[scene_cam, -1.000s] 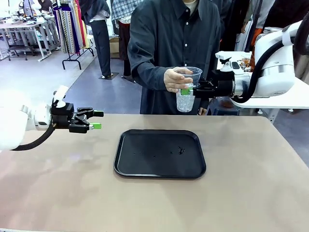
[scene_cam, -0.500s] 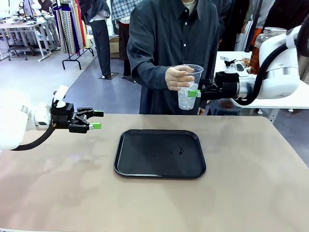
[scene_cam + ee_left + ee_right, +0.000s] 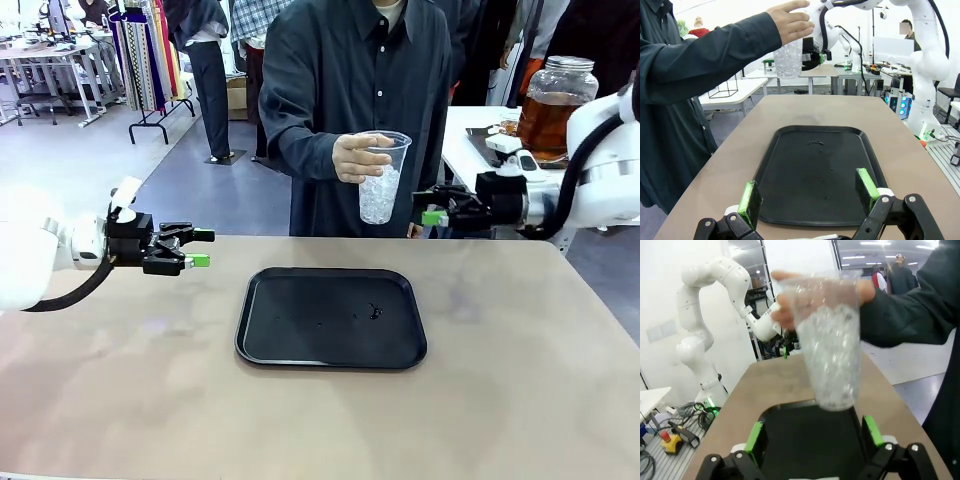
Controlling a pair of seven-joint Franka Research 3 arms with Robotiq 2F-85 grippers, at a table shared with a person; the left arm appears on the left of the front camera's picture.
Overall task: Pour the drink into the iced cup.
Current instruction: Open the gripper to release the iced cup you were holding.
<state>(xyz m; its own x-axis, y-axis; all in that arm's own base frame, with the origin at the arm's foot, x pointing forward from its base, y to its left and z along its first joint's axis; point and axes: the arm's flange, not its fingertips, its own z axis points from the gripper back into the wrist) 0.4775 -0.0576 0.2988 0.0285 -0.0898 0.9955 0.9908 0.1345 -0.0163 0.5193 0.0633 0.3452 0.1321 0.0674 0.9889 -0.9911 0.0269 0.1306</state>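
I see the person's hand [image 3: 356, 158] holding the iced cup [image 3: 381, 179] above the tray [image 3: 331, 317]; my right gripper [image 3: 432, 210] sits spread beside it, and my left gripper [image 3: 199, 248] is spread too.

Front view: fixed camera on my side, looking across table [image 3: 520, 400] toward person — wide, distant. Left wrist view: low, along my fingers, lengthwise over black tray [image 3: 820, 170]. Right wrist view: close behind iced cup [image 3: 832, 355], facing my left arm. All share tray and cup.
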